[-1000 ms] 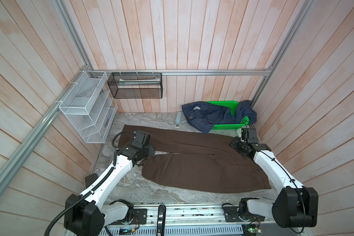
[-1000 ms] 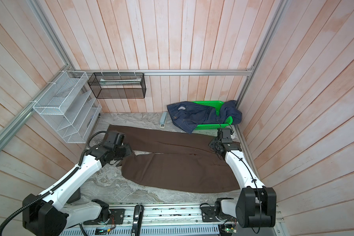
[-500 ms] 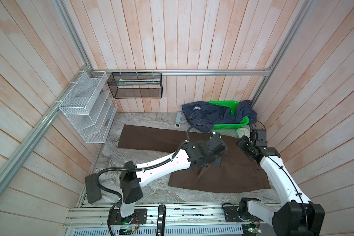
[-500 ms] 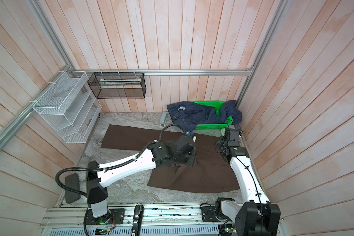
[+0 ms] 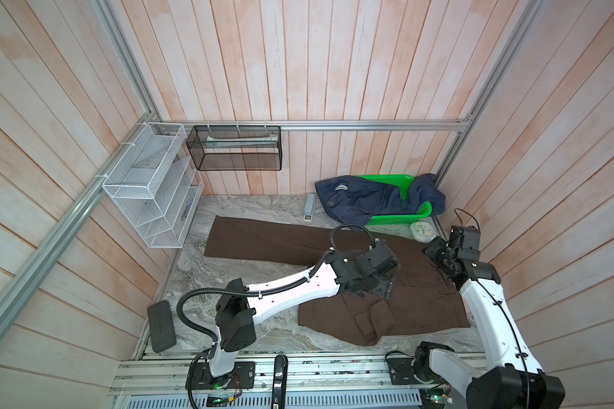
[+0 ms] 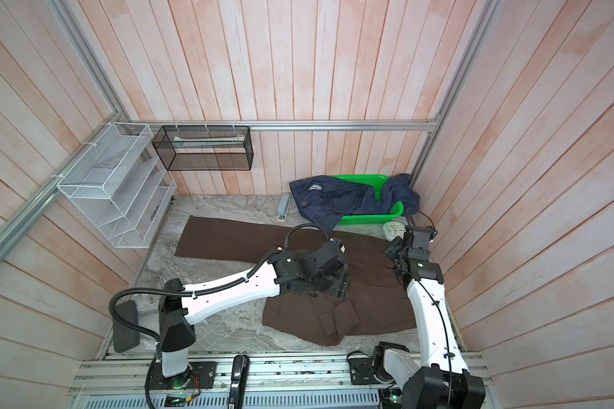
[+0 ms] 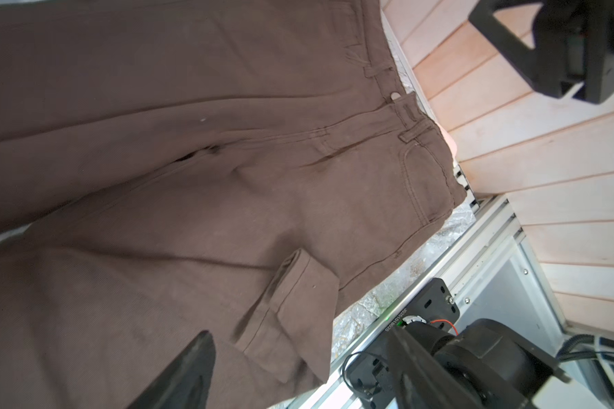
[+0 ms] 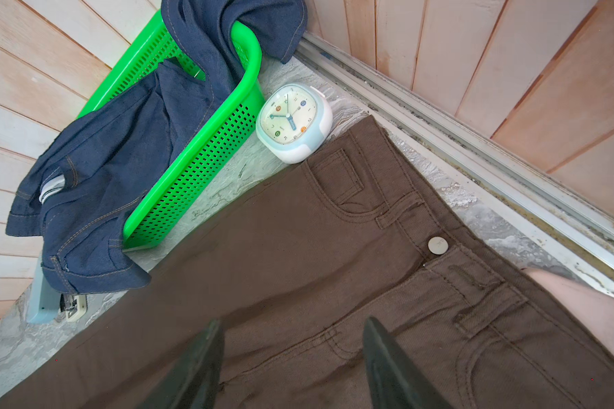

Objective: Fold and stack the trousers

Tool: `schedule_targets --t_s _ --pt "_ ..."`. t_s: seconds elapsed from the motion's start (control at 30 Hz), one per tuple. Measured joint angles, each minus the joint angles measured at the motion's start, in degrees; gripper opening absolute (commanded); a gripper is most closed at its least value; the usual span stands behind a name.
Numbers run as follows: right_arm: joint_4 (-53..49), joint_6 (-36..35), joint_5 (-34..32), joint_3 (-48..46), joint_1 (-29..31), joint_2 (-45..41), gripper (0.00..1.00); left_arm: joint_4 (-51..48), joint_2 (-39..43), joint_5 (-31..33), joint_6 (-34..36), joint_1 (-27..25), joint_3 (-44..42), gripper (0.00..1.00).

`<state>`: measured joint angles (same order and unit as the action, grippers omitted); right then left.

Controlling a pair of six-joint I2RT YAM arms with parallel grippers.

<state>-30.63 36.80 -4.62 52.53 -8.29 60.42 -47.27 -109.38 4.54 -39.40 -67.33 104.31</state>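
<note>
Since a second ago the left gripper (image 5: pixel 384 287) has swung from the far left of the tabletop (image 5: pixel 227 283) to its middle, bringing the near leg's end with it; a second ago its jaws were shut, and now they stand wide apart. The right gripper (image 5: pixel 436 255) has barely shifted.

The trousers (image 5: pixel 263 240) lie flat on the tabletop, directly under both grippers. The waist is below the right gripper, and the far leg runs straight out past the left gripper toward the wire rack (image 5: pixel 149 187). The near leg is doubled back on itself. Its hem (image 5: pixel 367 320) lies loose on the thigh below the left gripper's fingers, on the side nearer the robot's base.

In the left wrist view the left gripper (image 7: pixel 298 375) holds nothing; brown cloth and the turned-back hem (image 7: pixel 298 301) show between its spread fingers. The fingertips are well above the cloth.

The right gripper (image 8: pixel 295 371) is partly open, gripping nothing, with its fingers above the fly seam. The pale button (image 8: pixel 437 245) sits just ahead of it on the waistband. Further ahead of it a small white clock (image 8: pixel 293 122) touches the waist corner, and beside the clock stands a green basket (image 8: pixel 192 159) with dark jeans (image 8: pixel 114 148) draped over its rim. A pale blue stapler (image 8: pixel 47 301) lies just beside the jeans.
</note>
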Motion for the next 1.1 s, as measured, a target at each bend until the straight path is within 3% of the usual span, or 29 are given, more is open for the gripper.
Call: schedule_targets --t_s 0.23,0.43,0.73,0.97,1.1 --pt "0.13 0.04 1.75 -2.27 0.0 -0.87 0.63 9.94 5.46 -5.11 -12.7 6.05 -23.47 0.66" --pt "0.15 0.04 2.62 -3.65 -0.02 -1.86 0.62 20.9 5.46 -12.55 -22.86 6.12 -36.15 0.61" --pt "0.15 0.02 3.23 -3.89 -0.02 -3.34 0.62 33.92 3.65 -20.26 -30.34 5.29 -37.92 0.53" --pt "0.15 0.0 3.28 -4.07 -0.04 -3.89 0.62 34.01 0.22 -22.62 -32.02 3.85 -37.92 0.51" --pt "0.15 0.0 3.28 -4.09 -0.04 -3.91 0.62 33.75 0.09 -22.99 -32.04 3.63 -37.79 0.45"
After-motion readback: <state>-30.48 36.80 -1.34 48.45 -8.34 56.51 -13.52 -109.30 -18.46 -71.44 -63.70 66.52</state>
